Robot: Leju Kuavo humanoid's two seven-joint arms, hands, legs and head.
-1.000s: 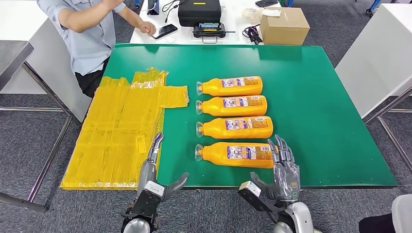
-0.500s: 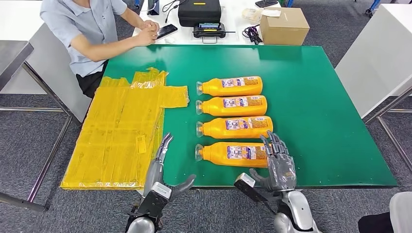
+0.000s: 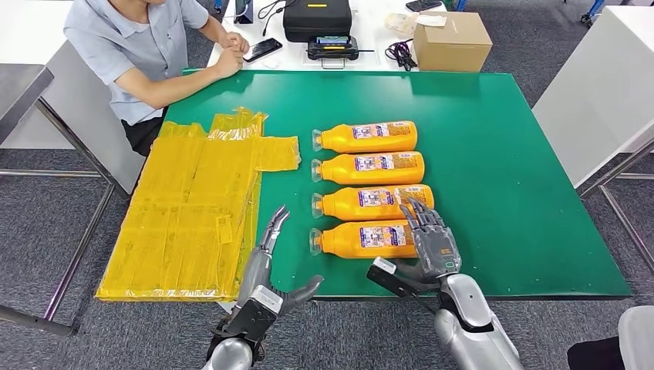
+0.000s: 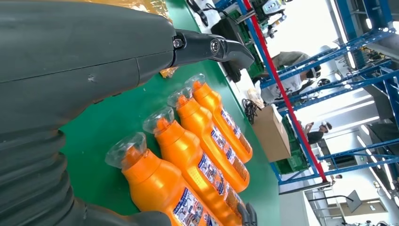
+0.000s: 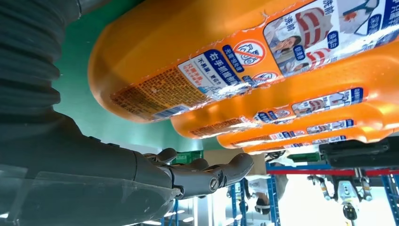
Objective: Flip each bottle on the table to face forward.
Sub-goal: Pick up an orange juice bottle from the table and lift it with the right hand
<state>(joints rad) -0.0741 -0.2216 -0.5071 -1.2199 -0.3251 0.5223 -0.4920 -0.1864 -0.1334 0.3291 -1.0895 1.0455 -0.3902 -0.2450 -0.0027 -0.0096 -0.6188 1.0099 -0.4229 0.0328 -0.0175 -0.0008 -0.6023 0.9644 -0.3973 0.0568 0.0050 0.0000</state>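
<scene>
My right hand: My right hand [image 3: 433, 245] is up over the flat end of the nearest bottle [image 3: 362, 240]. My fingers [image 3: 423, 218] are spread apart and point away from me, and they hold nothing. I cannot tell if they touch the bottle. In my right wrist view the bottle's orange side and its label are very close to my hand [image 5: 141, 174].

My left hand: My left hand [image 3: 266, 266] is up over the near edge of the green table [image 3: 501, 177], to the left of the nearest bottle and apart from it. The fingers are straight, the thumb sticks out to the side, and it holds nothing.

Bottles: Four orange bottles lie on their sides in a row on the table, one behind the other. They lie just beside each other. The clear caps all point to my left. After the nearest one come the second bottle [image 3: 370, 203], the third bottle [image 3: 369, 167] and the farthest bottle [image 3: 365, 136]. Each one has a label with pictures facing up.

Yellow sheets: Crinkly yellow plastic sheets [image 3: 193, 208] cover the left part of the table.

Person: A person in a blue shirt [image 3: 143, 54] sits at the far left corner, hands on a white table [image 3: 370, 46] behind.

On the white table: A black case [image 3: 316, 19], a cardboard box [image 3: 451, 40] and a phone [image 3: 261, 49] sit there.
</scene>
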